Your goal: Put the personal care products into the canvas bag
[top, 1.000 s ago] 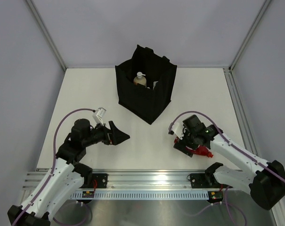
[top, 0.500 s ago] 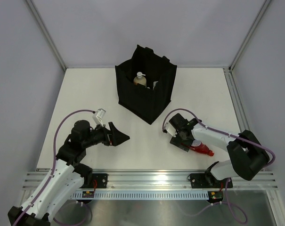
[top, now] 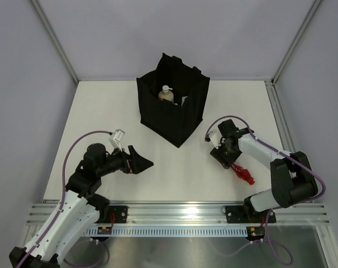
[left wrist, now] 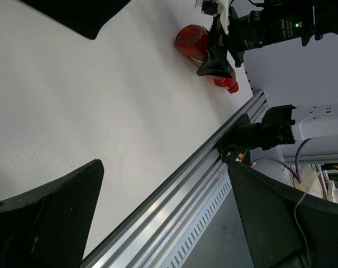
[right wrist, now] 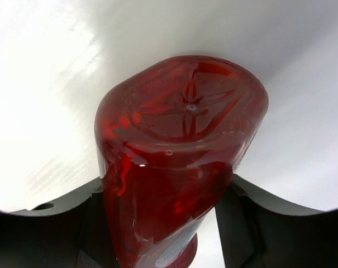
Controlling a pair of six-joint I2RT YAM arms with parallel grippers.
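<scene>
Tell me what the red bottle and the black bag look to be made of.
Red squeeze bottle: apparently translucent glossy plastic; light passes through it, sharp highlights, a moulded star mark on its base. Black boxy tote bag: probably matte woven fabric; no shine, soft uneven rim, though the weave is too small to see.

The counter is a flat white surface with a matte finish. An aluminium rail runs the full length of the counter's near edge. A slotted metal strip lies parallel to this rail, just outside the counter. Beyond the strip, further from the counter, is a grey sheet-metal surface. A second aluminium rail borders the counter's right edge. Plain pale wall panels enclose the counter at the back, left and right. Aluminium frame posts rise from the counter's far-left corner and far-right corner.
</scene>
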